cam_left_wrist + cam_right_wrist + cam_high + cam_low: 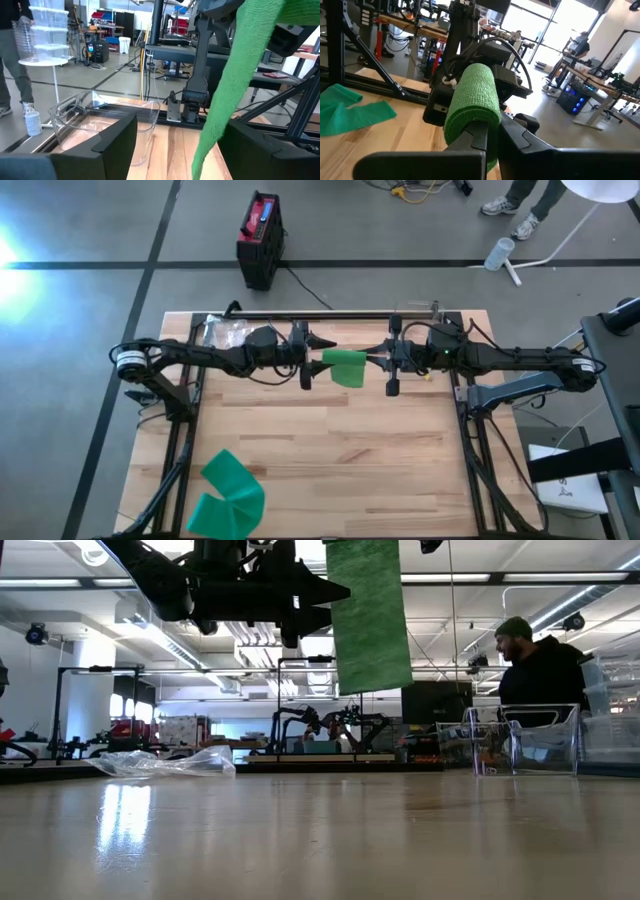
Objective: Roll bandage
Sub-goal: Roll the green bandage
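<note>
- Right gripper [378, 360]: raised above the table's far half, at about 1 o'clock from the table's centre in the high view. Its fingers are clenched on the rolled end of the green bandage [472, 107].
- Green bandage: held in the air between the two grippers; a loose length hangs downward from the roll, seen in the low view [368, 615] clear of the tabletop.
- Left gripper [325, 357]: at about 11 o'clock from the table's centre, facing the right gripper, its fingers [112, 142] spread apart on either side of the hanging strip. Contact with the strip cannot be told.
- Second green bandage [225, 492]: lying unrolled at 7 o'clock on the wooden table [340, 460].
- Clear plastic container [520, 740]: on the far edge, at 1 o'clock.
- Crumpled plastic bag [165, 762]: on the far edge, at 11 o'clock.
- A person [540, 670] is beyond the table.
</note>
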{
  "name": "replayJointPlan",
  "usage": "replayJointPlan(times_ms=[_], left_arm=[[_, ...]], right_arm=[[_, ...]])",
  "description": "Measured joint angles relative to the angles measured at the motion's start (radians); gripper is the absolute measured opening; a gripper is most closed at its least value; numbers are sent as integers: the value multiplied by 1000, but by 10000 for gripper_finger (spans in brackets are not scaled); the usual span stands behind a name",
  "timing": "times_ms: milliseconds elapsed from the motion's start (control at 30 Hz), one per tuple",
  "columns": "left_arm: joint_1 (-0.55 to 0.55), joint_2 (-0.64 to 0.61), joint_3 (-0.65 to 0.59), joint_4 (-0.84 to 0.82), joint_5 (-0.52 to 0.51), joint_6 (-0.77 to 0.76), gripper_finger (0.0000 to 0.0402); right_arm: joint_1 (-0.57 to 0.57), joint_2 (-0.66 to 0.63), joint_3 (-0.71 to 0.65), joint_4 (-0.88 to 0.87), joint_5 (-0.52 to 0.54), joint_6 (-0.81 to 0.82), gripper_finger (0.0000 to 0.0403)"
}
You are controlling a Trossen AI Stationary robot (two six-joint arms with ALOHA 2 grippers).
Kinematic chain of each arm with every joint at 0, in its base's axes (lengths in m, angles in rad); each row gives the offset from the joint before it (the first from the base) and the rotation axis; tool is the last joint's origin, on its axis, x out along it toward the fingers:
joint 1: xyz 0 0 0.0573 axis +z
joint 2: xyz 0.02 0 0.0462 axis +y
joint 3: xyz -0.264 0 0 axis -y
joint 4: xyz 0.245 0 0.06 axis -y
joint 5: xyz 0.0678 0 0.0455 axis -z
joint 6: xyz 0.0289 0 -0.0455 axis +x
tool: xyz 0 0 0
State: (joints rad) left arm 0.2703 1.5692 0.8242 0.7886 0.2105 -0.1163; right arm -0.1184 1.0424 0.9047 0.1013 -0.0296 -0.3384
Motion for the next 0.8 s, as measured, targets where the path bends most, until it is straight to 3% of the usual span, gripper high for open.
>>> replayJointPlan(times_ms=[367, 567, 800], left_arm=[[3, -21, -2, -42, -26, 44, 254], [2, -121, -19, -172, 16, 91, 254], [-7, -295, -170, -123, 62, 76, 254]], right_arm=[[0, 0, 0, 3, -24, 12, 9], [0, 0, 0, 38, -24, 90, 9], [0, 1, 0, 34, -23, 111, 9]])
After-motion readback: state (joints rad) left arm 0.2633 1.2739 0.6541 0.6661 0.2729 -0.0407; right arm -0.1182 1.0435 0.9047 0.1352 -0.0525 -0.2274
